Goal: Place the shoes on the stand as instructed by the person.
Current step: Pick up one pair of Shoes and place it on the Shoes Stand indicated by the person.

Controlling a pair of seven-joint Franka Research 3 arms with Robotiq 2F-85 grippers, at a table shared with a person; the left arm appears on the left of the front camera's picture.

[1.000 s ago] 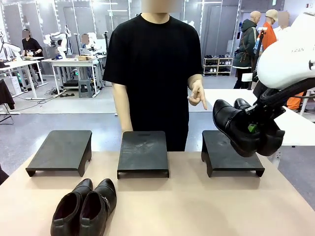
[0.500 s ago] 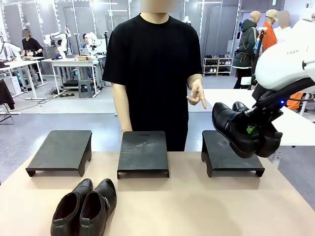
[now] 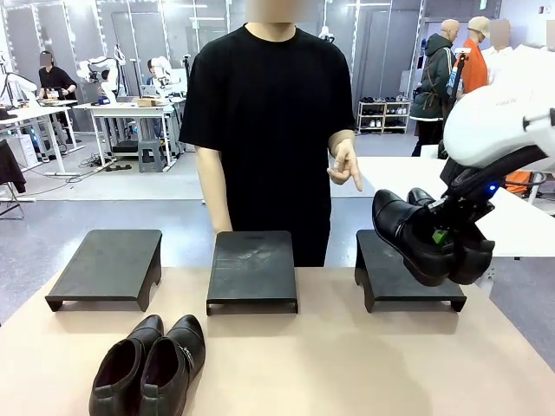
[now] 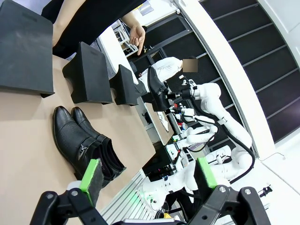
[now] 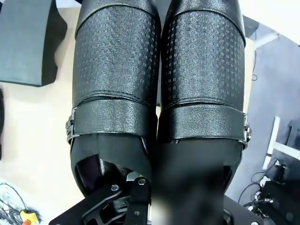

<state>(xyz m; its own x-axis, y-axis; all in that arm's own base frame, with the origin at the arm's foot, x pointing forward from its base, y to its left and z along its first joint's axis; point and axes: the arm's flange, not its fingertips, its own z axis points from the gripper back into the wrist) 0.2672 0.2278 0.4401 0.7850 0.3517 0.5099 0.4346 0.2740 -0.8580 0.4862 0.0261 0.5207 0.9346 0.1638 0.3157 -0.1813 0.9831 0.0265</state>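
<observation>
Glossy black leather fills my right claw (image 3: 442,236): it is clamped tight on the strapped pair of shoes (image 3: 403,227), pinched together and tilted in the air over the right-hand stand (image 3: 408,279). Behind that stand the person's hand (image 3: 347,166) points a finger downward. The second pair (image 3: 152,364) sits side by side on the table (image 3: 347,364) near its left front, and my left claw (image 4: 149,173) hangs near it, spread wide and holding nothing.
</observation>
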